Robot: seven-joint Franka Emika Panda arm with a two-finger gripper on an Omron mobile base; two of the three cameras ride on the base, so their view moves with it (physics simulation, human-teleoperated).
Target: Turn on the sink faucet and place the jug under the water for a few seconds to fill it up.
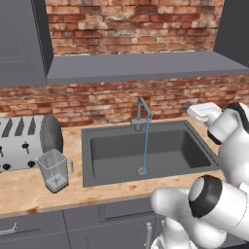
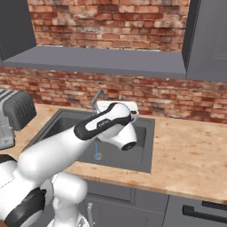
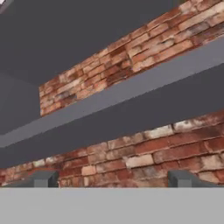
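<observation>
Right up front in the left base view, the arm's white elbow is seen filling the lower right of the frame, with the gripper point(image 3: 113, 179) carried up at the right edge, past the far right corner of the sink point(image 1: 104, 181). In the hand view its two finger tips are set wide apart at the bottom corners, nothing is held between them, and only the brick wall point(image 3: 144, 153) and the grey shelf point(image 3: 113, 100) are looked at, so the gripper is pointed well away from anything useful. The water point(image 1: 146, 146) is already seen running: a thin blue line from the sink faucet point(image 1: 141, 113) straight down to the drain point(image 1: 142, 170) in the middle of the frame. So the tap part looks done, and the jug point(image 1: 54, 169) is probably what's next. It's standing upright on the worktop point(image 1: 29, 192) in the lower left, just in front of the toaster point(image 1: 22, 141) and well apart from the gripper. For a clean grab, the hand should be swung left across the basin and tipped down first, then the jug approached from the sink side, where the handle sticks out, so the toaster isn't bumped. The jug should be kept upright and the grip firm, since clear tapered walls look slippery.
</observation>
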